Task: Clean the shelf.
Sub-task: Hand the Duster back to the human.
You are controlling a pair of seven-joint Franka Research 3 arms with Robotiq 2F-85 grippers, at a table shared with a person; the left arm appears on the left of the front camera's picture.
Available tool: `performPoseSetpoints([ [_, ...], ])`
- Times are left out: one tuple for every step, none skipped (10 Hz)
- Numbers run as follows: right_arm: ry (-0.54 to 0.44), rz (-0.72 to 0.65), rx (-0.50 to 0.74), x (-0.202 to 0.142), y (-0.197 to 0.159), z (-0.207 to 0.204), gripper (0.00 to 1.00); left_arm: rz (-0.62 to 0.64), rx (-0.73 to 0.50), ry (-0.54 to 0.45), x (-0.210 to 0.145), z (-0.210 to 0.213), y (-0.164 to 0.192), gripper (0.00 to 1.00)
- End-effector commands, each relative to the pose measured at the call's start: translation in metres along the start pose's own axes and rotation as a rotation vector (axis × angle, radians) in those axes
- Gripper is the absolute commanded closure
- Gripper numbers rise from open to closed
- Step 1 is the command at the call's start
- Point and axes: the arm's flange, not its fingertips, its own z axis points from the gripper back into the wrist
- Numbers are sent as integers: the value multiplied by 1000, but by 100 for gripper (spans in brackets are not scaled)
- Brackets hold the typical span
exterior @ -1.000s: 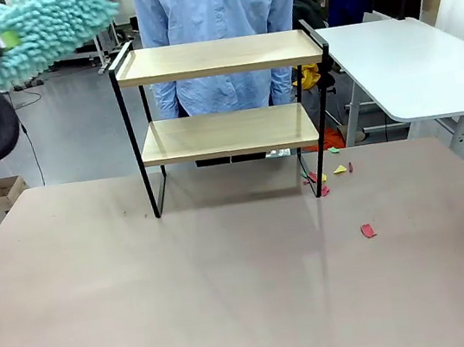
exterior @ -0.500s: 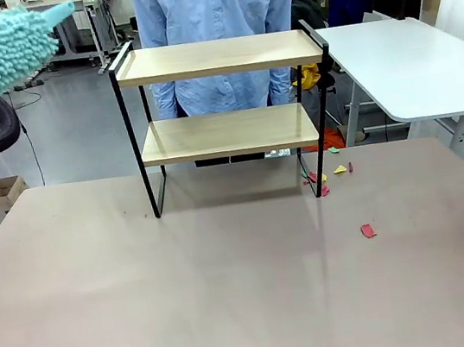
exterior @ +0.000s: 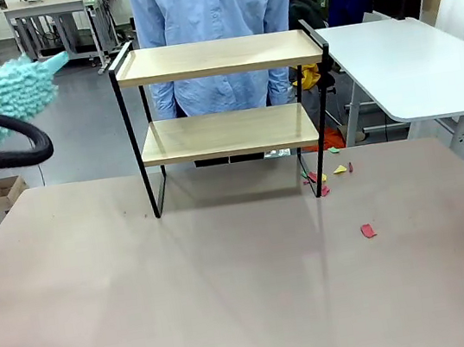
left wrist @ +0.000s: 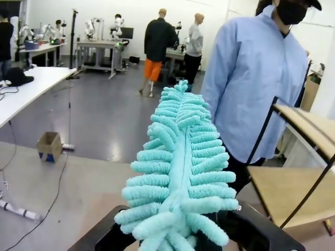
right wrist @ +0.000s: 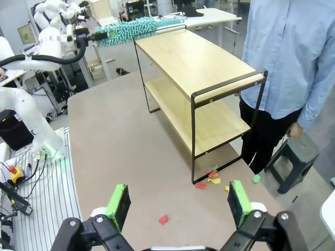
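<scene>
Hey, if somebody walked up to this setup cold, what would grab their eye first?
Probably the fluffy turquoise duster, clamped in the left gripper and held up off to the left of the shelf. Next, the two-tier shelf itself at the table's far edge, with a person in a light blue shirt right behind it. Then the bright paper scraps near its right leg.

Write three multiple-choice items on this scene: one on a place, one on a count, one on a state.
1. Where do the paper scraps lie?
A. on the top board
B. on the table by the shelf's right foot
C. in the cardboard box

2. How many wooden boards has the shelf?
A. two
B. three
C. four

3. What is the left claw doing?
A. hanging open
B. gripping the duster
C. holding a scrap

Answers: 1 B, scraps dot the table there; 2 A, two tiers show; 3 B, the duster rises from its closed fingers.
</scene>
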Motion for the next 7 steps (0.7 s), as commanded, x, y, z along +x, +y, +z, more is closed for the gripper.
performPoseSetpoints([
  [8, 15, 1, 1, -1, 3, 0, -8, 16, -17, -53, -10, -18, 82],
  [8, 15, 1, 1, -1, 3, 0, 4, 12, 14, -77, -7, -19, 82],
  [8, 15, 1, 1, -1, 3, 0, 17, -6, 39, -93, -6, -22, 82],
  [8, 15, 1, 1, -1, 3, 0, 22, -11, 52, -104, -5, -24, 82],
  [8, 15, 1, 1, -1, 3, 0, 31, -12, 60, -113, -5, -24, 82],
  [8, 15, 1, 1, -1, 3, 0, 39, 4, 77, -119, -5, -23, 82],
  [8, 15, 1, 1, -1, 3, 0, 12, -14, 96, -43, -10, -7, 82],
])
